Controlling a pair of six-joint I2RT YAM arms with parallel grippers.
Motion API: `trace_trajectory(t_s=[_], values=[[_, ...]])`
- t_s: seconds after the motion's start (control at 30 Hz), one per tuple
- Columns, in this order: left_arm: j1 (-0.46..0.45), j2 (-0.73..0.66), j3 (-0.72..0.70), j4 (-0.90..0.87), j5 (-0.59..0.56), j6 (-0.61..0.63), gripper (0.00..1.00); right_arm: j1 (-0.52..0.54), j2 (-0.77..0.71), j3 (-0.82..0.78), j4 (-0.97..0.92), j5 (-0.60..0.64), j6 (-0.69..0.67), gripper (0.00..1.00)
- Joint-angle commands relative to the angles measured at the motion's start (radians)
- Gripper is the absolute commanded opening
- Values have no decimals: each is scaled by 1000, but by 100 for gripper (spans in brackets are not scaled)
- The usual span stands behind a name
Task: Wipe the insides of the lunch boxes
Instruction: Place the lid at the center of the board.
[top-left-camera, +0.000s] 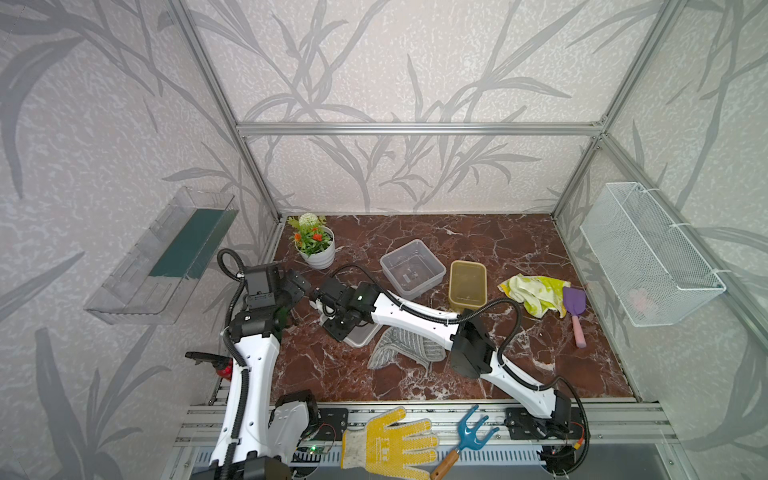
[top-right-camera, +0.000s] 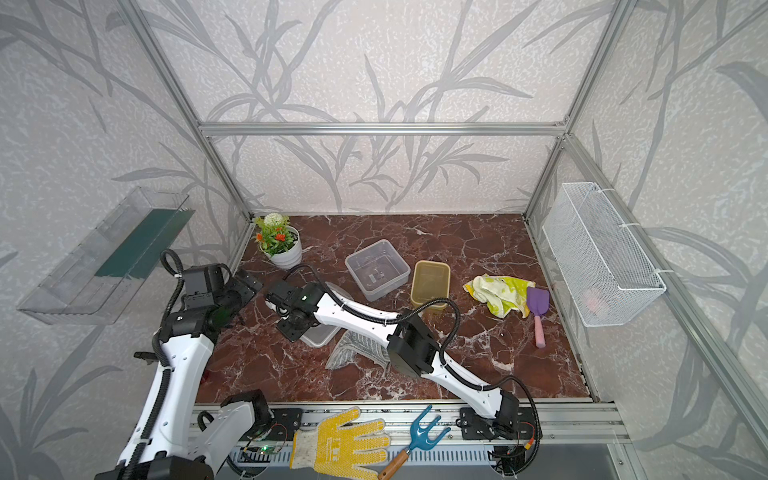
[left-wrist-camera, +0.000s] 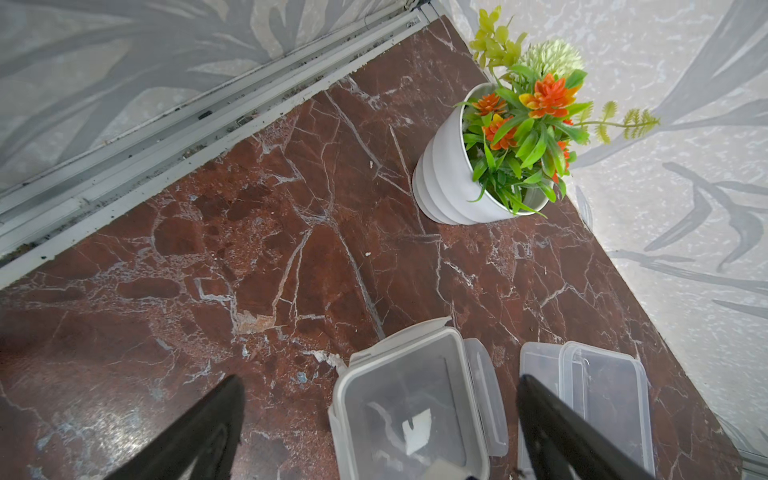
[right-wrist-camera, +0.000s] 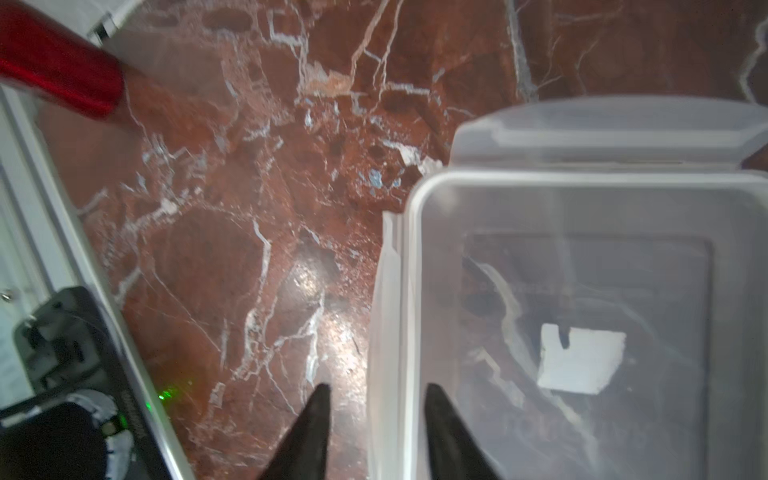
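Observation:
Both top views show two lidless lunch boxes standing mid-table: the clear greyish one (top-left-camera: 411, 268) (top-right-camera: 376, 270) and the smaller amber one (top-left-camera: 467, 286) (top-right-camera: 430, 284). A clear clip lid with a white sticker (right-wrist-camera: 582, 332) (left-wrist-camera: 411, 407) lies flat at the left. My right gripper (right-wrist-camera: 376, 388) straddles that lid's rim with its jaws apart and a gap beside the rim. My left gripper (left-wrist-camera: 382, 377) hovers wide open above the same lid, holding nothing. The greyish lunch box stands beside it. A grey striped cloth (top-left-camera: 403, 347) is partly under my right arm.
A potted fake plant (top-left-camera: 316, 245) stands at the back left. A yellow-green cloth (top-left-camera: 534, 293) and a purple trowel (top-left-camera: 575, 316) lie at the right. A yellow glove (top-left-camera: 386, 442) and a blue hand rake (top-left-camera: 465, 440) rest on the front rail. A wire basket (top-left-camera: 648, 253) hangs on the right wall.

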Motion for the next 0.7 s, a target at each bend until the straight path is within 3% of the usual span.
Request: trace_trajectory(t_s=[0.0,0.07,0.13,0.23,0.37,0.5,0.67], values=[[6,-8,22,-36,-34,27,99,-2,20,72,31,-60,9,67],[6,-9,15,-15,-6,63,99,-3,-14,65,38,-57,-8,83],[3,-10,7,7,15,58,99,-4,-62,49,35,-38,-30,88],[0,-4,10,2,23,65,100,-12,-166,-33,7,45,-57,88],[-39,-4,3,1,22,69,100,-37,-420,-395,130,166,-88,87],[-200,28,8,20,-77,75,100,-80,-669,-781,267,214,-71,84],[-337,141,35,59,-130,24,99,-94,-749,-946,109,338,-11,82]])
